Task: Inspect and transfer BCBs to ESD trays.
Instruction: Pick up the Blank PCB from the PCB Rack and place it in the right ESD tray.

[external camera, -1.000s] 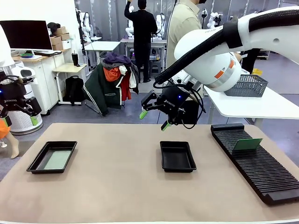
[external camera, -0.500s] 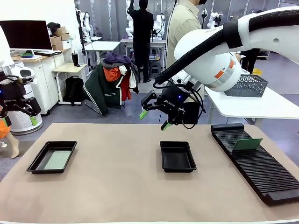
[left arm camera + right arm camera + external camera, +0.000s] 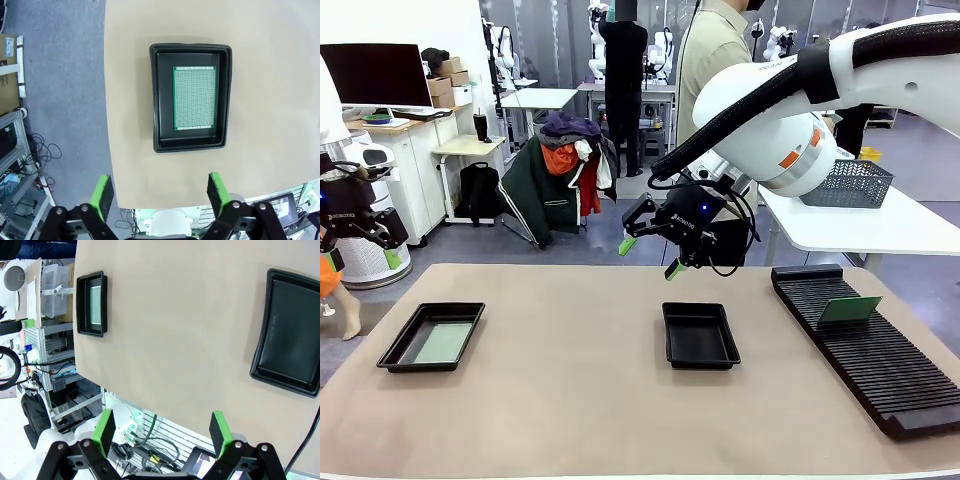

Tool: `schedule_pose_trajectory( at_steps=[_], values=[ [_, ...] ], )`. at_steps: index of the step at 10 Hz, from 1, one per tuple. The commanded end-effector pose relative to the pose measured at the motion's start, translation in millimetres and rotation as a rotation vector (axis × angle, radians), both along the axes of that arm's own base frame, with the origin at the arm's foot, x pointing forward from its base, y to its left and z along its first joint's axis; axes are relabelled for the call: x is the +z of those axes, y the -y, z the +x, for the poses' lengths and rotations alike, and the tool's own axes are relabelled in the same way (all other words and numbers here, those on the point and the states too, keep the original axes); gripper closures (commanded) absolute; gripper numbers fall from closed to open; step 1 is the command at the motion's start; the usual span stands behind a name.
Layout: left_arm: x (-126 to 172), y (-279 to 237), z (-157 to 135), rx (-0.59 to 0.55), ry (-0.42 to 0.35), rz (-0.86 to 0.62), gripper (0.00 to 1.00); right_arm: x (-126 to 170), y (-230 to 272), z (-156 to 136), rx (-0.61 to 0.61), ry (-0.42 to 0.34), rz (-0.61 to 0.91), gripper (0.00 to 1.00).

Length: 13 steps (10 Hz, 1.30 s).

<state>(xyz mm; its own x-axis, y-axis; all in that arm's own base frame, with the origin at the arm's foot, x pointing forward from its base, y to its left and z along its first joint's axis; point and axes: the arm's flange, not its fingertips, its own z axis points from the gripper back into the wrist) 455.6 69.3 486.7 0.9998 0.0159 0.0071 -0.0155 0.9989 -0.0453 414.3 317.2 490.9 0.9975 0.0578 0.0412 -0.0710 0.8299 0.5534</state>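
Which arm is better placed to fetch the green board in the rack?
The right arm: the right gripper, open, hangs mid-table, nearer the board in the rack; the left gripper sits at the far left.

Two ESD trays (image 3: 415, 367) (image 3: 700, 338); two BCBs (image 3: 442, 342) (image 3: 850, 309); one ribbed rack (image 3: 880, 370); one mesh basket (image 3: 847, 184).

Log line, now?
left gripper open | right gripper open | left tray: one BCB | middle tray empty | rack: one BCB
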Motion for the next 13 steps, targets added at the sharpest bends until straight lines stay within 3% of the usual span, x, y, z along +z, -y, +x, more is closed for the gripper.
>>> schedule_pose_trajectory(
  at_steps=[1,7,13],
  values=[
    [-3.2,0.3,0.3,0.001,0.008,-0.006,0.00,1.0,-1.7,2.2,-0.018,-0.003,-0.028,0.00],
    [-3.2,0.3,0.3,0.001,0.008,-0.006,0.00,0.0,0.0,0.0,0.000,0.000,0.000,0.00],
    [-3.2,0.3,0.3,0.001,0.008,-0.006,0.00,79.0,95.0,-41.8,0.143,0.147,-0.092,0.00]
  ],
)
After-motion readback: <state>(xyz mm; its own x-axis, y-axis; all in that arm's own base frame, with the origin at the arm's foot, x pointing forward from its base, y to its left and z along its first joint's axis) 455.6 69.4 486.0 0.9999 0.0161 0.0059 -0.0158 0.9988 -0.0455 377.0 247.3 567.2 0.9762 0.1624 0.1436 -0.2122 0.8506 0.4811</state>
